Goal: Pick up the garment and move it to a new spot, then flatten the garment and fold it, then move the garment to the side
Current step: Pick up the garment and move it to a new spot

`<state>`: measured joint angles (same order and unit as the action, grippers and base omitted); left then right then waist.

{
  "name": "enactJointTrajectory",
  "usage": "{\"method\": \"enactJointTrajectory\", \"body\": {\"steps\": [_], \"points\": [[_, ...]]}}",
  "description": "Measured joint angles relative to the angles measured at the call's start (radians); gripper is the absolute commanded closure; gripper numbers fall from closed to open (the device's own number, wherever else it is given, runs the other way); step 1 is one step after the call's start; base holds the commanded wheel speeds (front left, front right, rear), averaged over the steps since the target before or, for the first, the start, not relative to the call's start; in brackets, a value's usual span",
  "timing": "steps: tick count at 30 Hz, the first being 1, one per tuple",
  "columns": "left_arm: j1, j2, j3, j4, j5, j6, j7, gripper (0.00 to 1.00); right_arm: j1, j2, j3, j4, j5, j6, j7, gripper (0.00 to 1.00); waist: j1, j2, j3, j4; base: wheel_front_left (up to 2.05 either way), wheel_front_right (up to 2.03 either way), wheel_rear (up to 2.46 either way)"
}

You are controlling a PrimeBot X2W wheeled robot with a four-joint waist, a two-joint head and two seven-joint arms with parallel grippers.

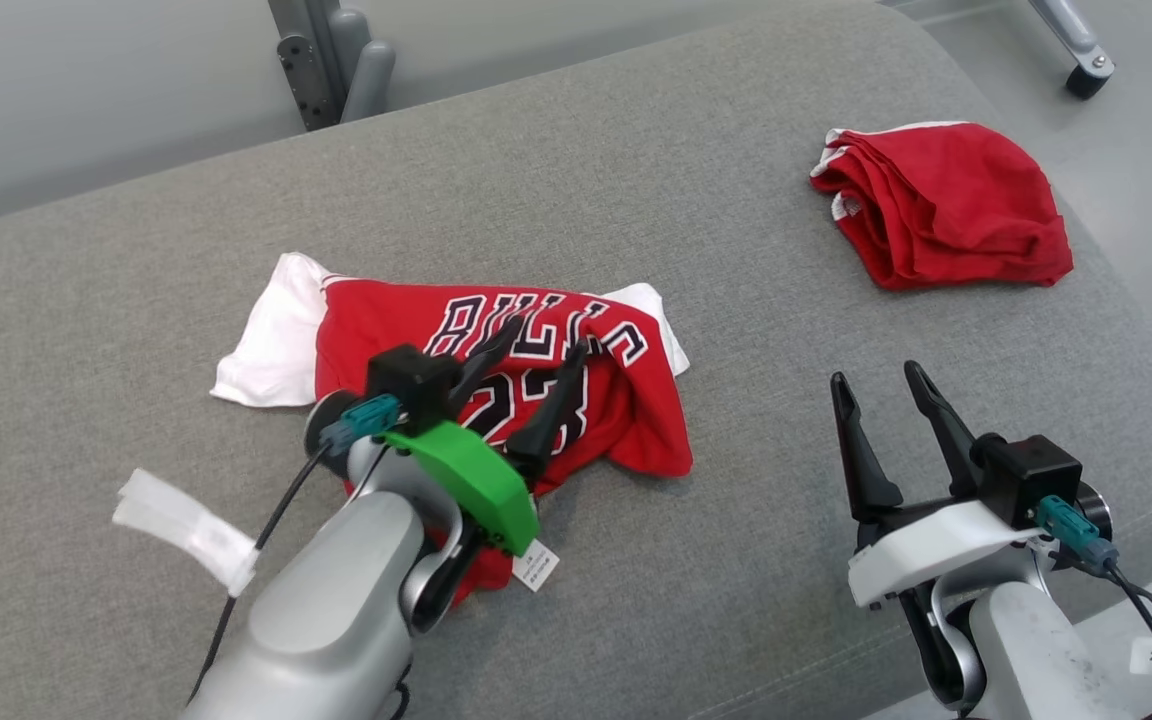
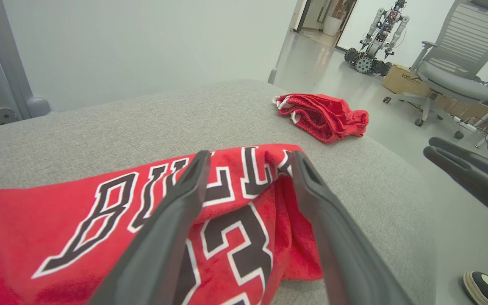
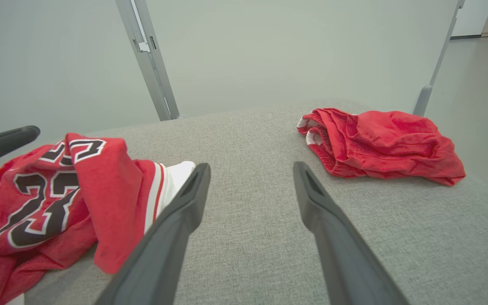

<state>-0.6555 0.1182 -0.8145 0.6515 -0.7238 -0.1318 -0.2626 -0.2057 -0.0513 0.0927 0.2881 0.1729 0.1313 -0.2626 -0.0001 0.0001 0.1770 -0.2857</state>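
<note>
Red jersey (image 1: 386, 320) lies under left tool (image 1: 548, 337), right tool (image 1: 877, 375) nearby, both spread wide; left wrist view catches a shoe (image 2: 487, 288).

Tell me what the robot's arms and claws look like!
Both arms are silvery grey tubes. Each claw has two long black pointy fingers. The left claw wears a green cover, the right claw a white cover. Teal plugs lead to black cables.

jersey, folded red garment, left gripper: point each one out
jersey (image 1: 386, 330): head view, red fabric left of the lettering
folded red garment (image 1: 956, 200): head view, middle of the pile
left gripper (image 1: 548, 337): head view, midway between its fingertips
</note>
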Motion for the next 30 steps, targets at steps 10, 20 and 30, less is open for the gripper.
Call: {"method": "enactJointTrajectory", "body": {"steps": [10,20,30], "points": [[0.269,0.042,0.360,-0.105,0.198,0.020,-0.002,0.00,0.043,0.001,-0.014,0.002,-0.010,0.000,0.000,0.00,0.0000,0.0000,-0.065,0.061,0.00,0.00,0.00],[0.572,-0.005,0.680,-0.280,0.400,0.054,-0.002,0.00,0.093,0.002,-0.023,0.002,-0.010,0.000,0.000,0.00,0.0000,0.0000,-0.144,0.141,0.00,0.00,0.00],[0.723,-0.060,0.849,-0.399,0.515,0.039,-0.002,0.00,0.129,0.002,-0.009,0.025,-0.034,0.000,0.000,0.00,0.0000,0.0000,-0.204,0.199,0.00,0.00,0.00]]}}
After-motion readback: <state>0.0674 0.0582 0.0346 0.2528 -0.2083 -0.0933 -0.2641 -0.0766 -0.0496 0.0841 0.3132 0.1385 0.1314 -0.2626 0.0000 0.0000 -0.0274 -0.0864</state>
